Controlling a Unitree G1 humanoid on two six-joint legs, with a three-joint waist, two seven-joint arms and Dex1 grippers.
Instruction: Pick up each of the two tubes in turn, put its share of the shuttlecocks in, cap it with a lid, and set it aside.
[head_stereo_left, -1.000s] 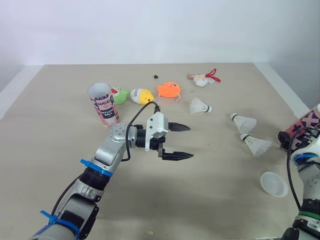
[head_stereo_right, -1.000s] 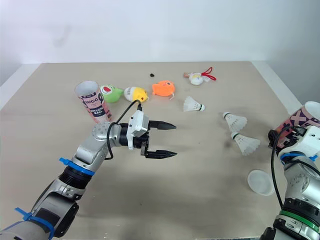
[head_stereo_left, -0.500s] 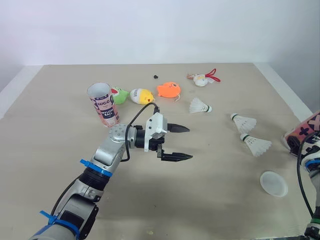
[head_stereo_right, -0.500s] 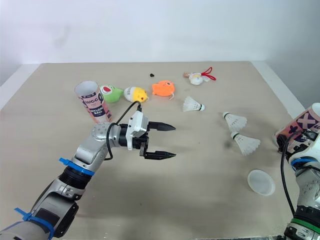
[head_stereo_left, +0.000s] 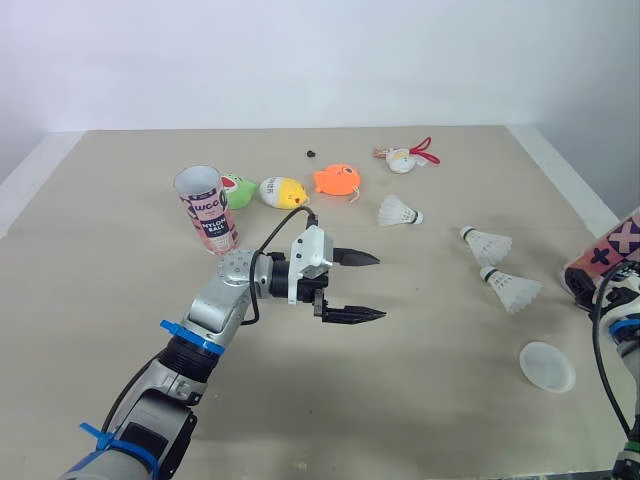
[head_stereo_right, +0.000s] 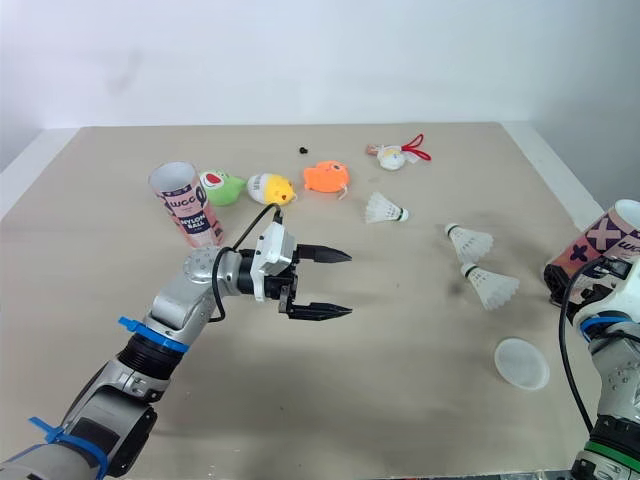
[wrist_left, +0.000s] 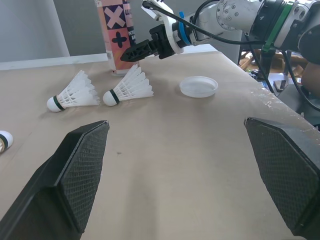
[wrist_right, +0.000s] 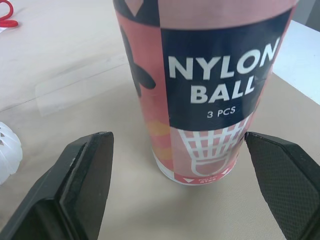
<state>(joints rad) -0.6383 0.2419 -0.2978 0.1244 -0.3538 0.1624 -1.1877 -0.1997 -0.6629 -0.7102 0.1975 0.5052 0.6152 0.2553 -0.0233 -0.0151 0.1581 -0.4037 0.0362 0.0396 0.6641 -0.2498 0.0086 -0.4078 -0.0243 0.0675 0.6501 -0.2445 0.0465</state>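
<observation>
One pink tube (head_stereo_left: 206, 208) stands upright with its mouth uncovered at the table's left. A second pink tube (wrist_right: 200, 85), marked NYLON BALL, stands at the right edge. My right gripper (wrist_left: 132, 52) is open just in front of this tube, a finger on each side, not touching it. Three white shuttlecocks lie right of centre: one (head_stereo_left: 400, 211) farther back, two (head_stereo_left: 487, 243) (head_stereo_left: 512, 289) close together. A clear round lid (head_stereo_left: 547, 366) lies flat near the front right. My left gripper (head_stereo_left: 380, 286) hovers open over mid-table, holding nothing.
A row of small toys lies behind the left tube: green (head_stereo_left: 238, 190), yellow (head_stereo_left: 283, 192) and orange (head_stereo_left: 337, 179). A white toy with a red loop (head_stereo_left: 405, 158) sits farther back. The table's right edge runs close to the right tube.
My right arm has barely moved and is still at the table's right edge, beside the pink tube. The left gripper has barely moved.
</observation>
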